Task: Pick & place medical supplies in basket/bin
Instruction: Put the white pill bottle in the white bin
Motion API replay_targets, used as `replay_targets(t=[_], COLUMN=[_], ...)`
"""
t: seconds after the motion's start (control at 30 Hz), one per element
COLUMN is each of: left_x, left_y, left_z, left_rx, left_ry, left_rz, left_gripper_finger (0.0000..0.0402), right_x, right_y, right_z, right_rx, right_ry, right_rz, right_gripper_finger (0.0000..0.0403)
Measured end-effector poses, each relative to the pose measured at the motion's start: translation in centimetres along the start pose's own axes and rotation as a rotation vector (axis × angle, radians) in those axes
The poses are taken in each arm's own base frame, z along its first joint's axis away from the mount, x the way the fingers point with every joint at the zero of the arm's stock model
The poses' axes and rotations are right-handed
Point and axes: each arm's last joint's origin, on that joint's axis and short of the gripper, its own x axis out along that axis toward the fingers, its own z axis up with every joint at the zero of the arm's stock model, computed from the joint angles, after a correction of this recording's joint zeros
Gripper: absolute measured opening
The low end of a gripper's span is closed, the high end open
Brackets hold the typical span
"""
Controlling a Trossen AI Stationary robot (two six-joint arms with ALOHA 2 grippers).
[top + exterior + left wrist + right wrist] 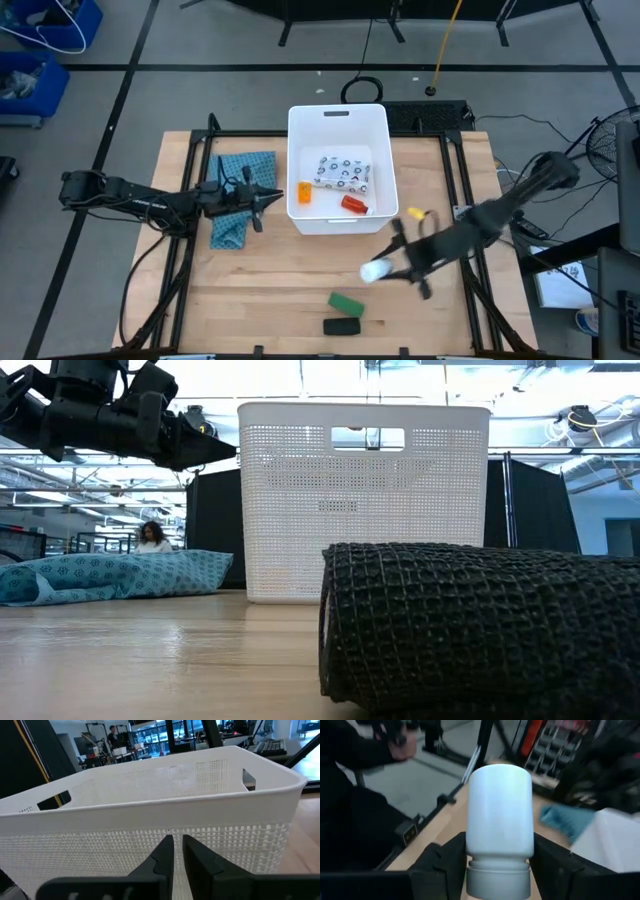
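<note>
The white tub point(338, 128) stands at the table's middle far side. Inside it lie the dotted white packet point(343, 172), the small orange bottle point(304, 193) and the red white-capped bottle point(354, 204). My right gripper point(385, 268) is near the tub's right near corner, shut on the white roll point(374, 271). The green block point(345, 303) and the black bar point(341, 326) lie flat near the table's near edge. My left gripper point(276, 193) hovers shut and empty just left of the tub's left wall point(165, 845). My right gripper pinches the white roll point(499, 810) between its two fingers point(445, 855), one on each side of its lower body just above a narrower ring point(497, 875). The fingers come level from the table's right, lying along the roll. It is held clear of the table.
The teal patterned cloth point(240, 195) lies crumpled left of the tub, under my left arm. In the low view the black bar point(480, 625) fills the foreground and the tub point(363, 500) stands behind it. Bare wood shows left of the green block. A person point(152, 537) sits far behind.
</note>
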Motion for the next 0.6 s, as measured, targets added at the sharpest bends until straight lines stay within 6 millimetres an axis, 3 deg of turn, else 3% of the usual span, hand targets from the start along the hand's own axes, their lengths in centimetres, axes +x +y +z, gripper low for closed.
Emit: replay_targets(t=[0.17,0.27,0.6], left_x=[0.0,0.0,0.0], left_y=[0.0,-0.1,-0.1], left_z=[-0.1,-0.3,-0.8], left_rx=[-0.006,0.0,0.018], left_ry=[0.009,0.036,0.077], left_rz=[-0.001,-0.005,-0.011], left_gripper_finger=[0.0041,0.0036,0.0041], right_x=[-6.2,-8.7,-10.7], right_y=[-2.0,-3.0,-3.7], right_z=[0.7,-0.1,-8.8], right_rx=[-0.008,-0.004,0.084], right_ry=[-0.093,-0.138,-0.339], right_rz=[-0.044,-0.129,-0.175], right_gripper_finger=[0.0172,0.0171,0.0172])
